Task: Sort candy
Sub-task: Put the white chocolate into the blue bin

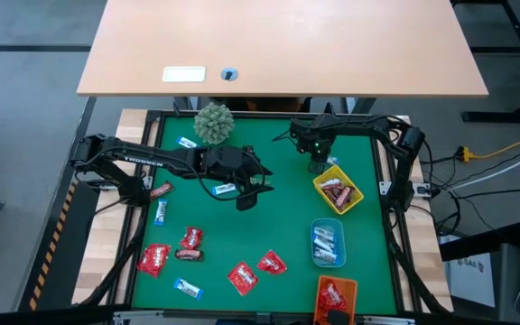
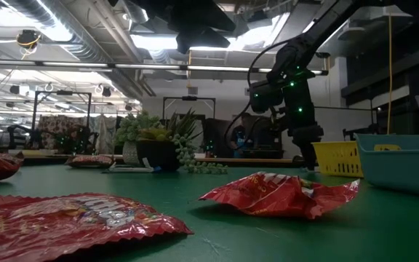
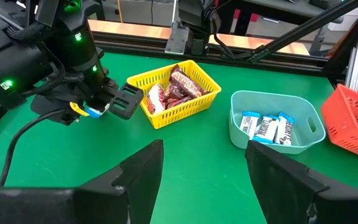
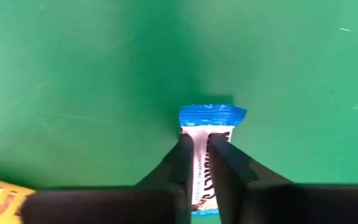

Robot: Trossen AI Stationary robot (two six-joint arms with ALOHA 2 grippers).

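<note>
Across the left of the green mat [image 1: 242, 236] we see the unsorted candy: red packets [image 1: 153, 259], blue-and-white wrappers [image 1: 187, 289] and a brown mini bar [image 1: 159, 190], scattered because they await sorting. Our left gripper [image 1: 248, 192] hovers mid-mat near a blue-and-white sweet [image 1: 226, 189], its fingers [image 3: 138, 171] part open and empty, likely ready for a pick. Farther right, our right gripper [image 1: 318, 165] stands low just beside the yellow tray [image 1: 354, 204], jaws pinched on a blue-and-white wrapper [image 4: 209, 119] at the mat; we judge it is headed for the blue tray [image 1: 317, 259], where like wrappers lie. The yellow tray holds brown bars; the orange tray [image 1: 322, 311] holds a red packet.
</note>
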